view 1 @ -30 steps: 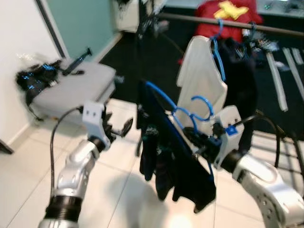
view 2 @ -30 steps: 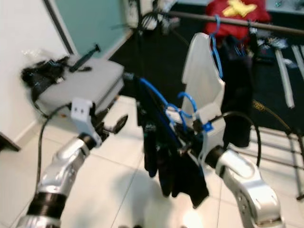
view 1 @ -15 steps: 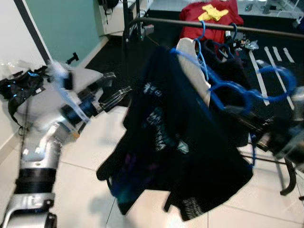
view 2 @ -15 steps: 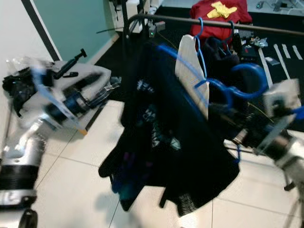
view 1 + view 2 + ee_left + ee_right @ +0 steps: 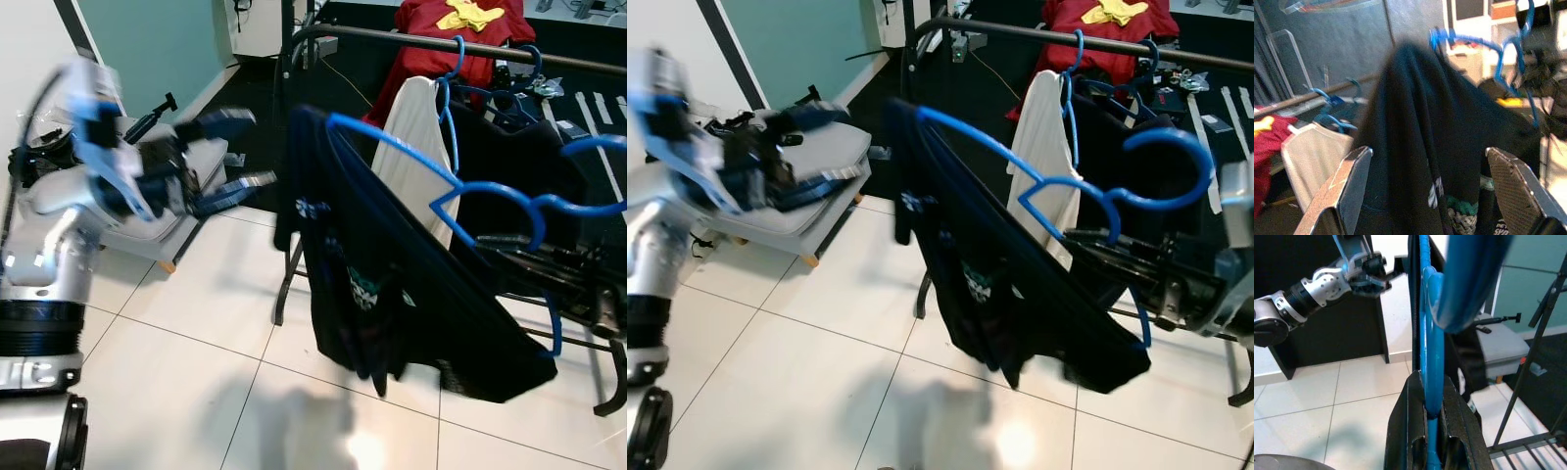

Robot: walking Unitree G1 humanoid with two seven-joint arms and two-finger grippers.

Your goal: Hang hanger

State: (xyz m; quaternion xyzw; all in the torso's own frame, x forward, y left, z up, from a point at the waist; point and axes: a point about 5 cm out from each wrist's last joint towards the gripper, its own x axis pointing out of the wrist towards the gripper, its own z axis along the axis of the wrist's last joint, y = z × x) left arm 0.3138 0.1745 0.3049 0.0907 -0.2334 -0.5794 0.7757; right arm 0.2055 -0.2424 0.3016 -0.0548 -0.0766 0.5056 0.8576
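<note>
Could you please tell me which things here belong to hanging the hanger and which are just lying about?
Job:
blue hanger
black shirt draped on it
right gripper, clamped on the hanger
rail
left gripper, open

Lying about:
white garment
red shirt
grey cushion

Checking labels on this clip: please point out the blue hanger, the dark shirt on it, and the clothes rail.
blue hanger (image 5: 392, 145), left eye view, on its sloping arm.
dark shirt (image 5: 392, 294), left eye view, mid-fabric.
clothes rail (image 5: 392, 36), left eye view, bare stretch of the bar.
</note>
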